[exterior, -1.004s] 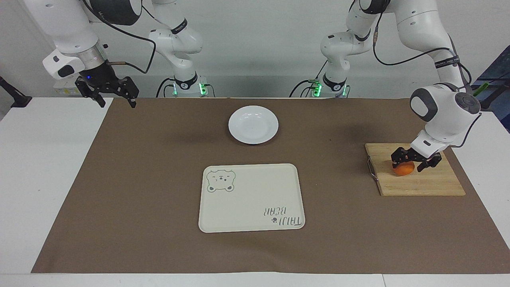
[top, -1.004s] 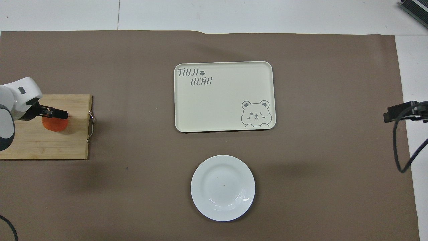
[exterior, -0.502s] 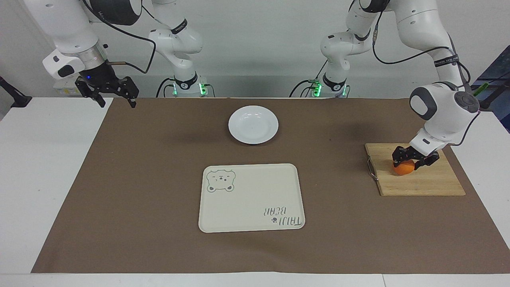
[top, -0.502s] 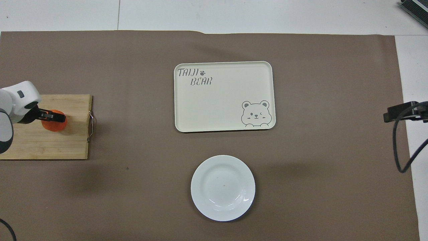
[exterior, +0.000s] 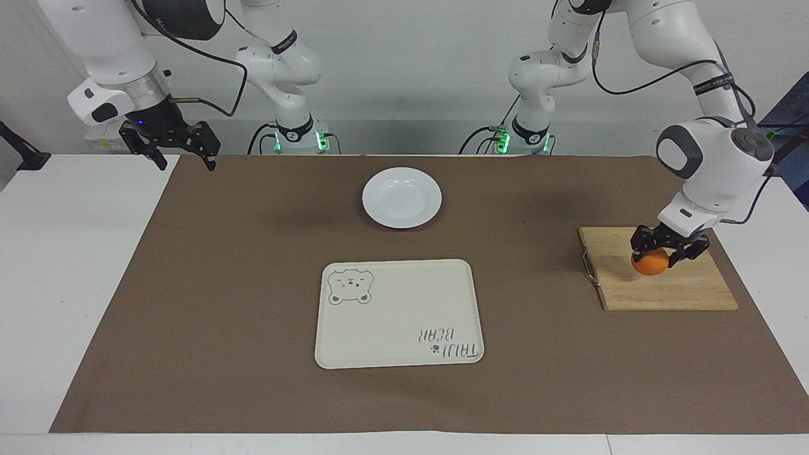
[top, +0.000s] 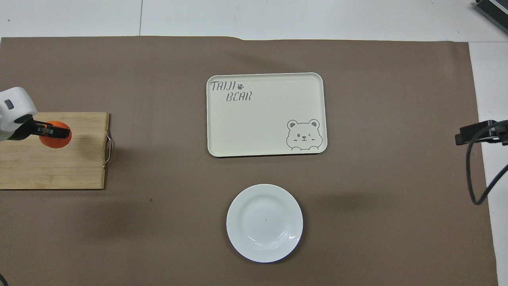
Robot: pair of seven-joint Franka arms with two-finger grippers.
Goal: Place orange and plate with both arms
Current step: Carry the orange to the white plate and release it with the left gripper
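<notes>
My left gripper (exterior: 658,253) is shut on the orange (exterior: 651,263) and holds it just above the wooden cutting board (exterior: 670,287) at the left arm's end of the table. The overhead view shows the orange (top: 57,138) in the left gripper (top: 50,130) over the board (top: 51,167). The white plate (exterior: 402,197) lies empty on the brown mat, nearer to the robots than the tray; it also shows in the overhead view (top: 264,222). My right gripper (exterior: 183,151) is open and waits in the air over the mat's corner at the right arm's end, seen at the overhead view's edge (top: 472,134).
A cream rectangular tray with a bear drawing (exterior: 399,313) lies at the middle of the mat, farther from the robots than the plate; it shows in the overhead view (top: 266,114). The board has a metal handle (exterior: 589,265) on its side toward the tray.
My left gripper has closed on the orange and lifted it a little off the board. The right arm has not moved.
</notes>
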